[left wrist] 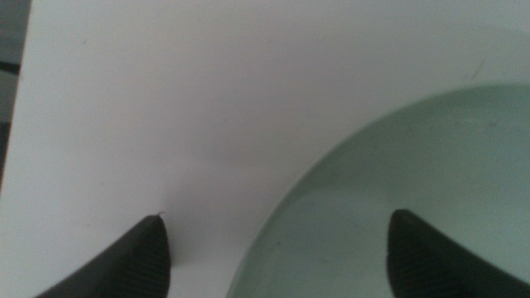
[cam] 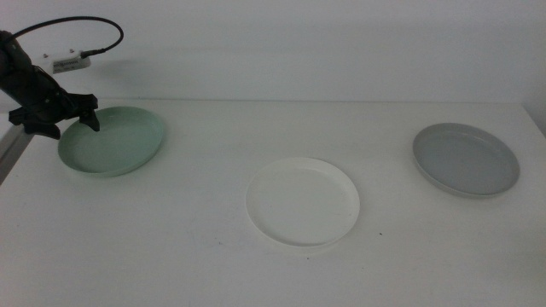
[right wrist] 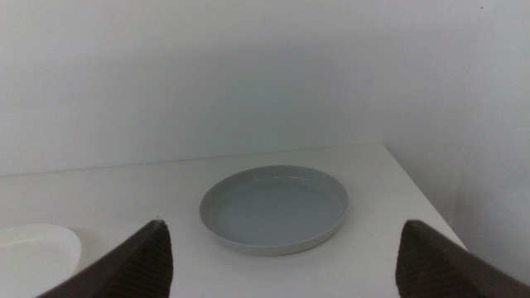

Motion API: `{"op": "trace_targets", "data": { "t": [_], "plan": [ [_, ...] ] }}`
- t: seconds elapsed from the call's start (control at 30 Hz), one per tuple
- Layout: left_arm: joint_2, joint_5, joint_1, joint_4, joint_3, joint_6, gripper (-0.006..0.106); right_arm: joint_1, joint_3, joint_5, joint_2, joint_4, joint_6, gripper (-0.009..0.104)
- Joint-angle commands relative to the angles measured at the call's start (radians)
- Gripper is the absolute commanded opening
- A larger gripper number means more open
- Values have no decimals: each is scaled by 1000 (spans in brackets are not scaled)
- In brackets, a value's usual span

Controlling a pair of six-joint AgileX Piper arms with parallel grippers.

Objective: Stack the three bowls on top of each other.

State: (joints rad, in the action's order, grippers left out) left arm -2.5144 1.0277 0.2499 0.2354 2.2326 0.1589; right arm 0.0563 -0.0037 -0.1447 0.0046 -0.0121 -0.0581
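The mint green bowl [cam: 115,141] lies at the table's far left. My left gripper [cam: 72,122] is open at its left rim, one jaw over the bowl's inside and the other outside it above the table. In the left wrist view the rim of the green bowl [left wrist: 414,165] runs between the jaws of the left gripper [left wrist: 277,248]. In the middle of the table sits the white bowl [cam: 302,201], and the grey bowl [cam: 466,159] rests at the right. My right gripper [right wrist: 286,257] is open and holds nothing, well back from the grey bowl [right wrist: 275,207]; the middle view does not show it.
A black cable and a small white box [cam: 68,61] are mounted on the left arm. The table's left edge [cam: 13,153] runs close beside the green bowl. A white wall rises behind the table. The table's right edge [right wrist: 426,207] passes near the grey bowl.
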Motion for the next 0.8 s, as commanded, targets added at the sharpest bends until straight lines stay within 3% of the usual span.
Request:
{"op": "trace_targets", "data": {
  "t": [0.0, 0.1, 0.33, 0.57, 0.77],
  "plan": [
    [0, 21, -1, 0, 6, -6, 83, 4, 4, 13, -5, 12, 2, 93],
    [-1, 45, -1, -4, 6, -30, 66, 4, 4, 13, -5, 12, 2, 93],
    [2, 73, -1, 1, 6, -48, 1, 4, 4, 13, -5, 12, 2, 93],
    [122, 138, -1, 13, 6, -5, -2, 4, 4, 13, -5, 12, 2, 93],
    [248, 193, -33, 100, -13, 1, -2, 4, 4, 13, -5, 12, 2, 93]
  ]
}}
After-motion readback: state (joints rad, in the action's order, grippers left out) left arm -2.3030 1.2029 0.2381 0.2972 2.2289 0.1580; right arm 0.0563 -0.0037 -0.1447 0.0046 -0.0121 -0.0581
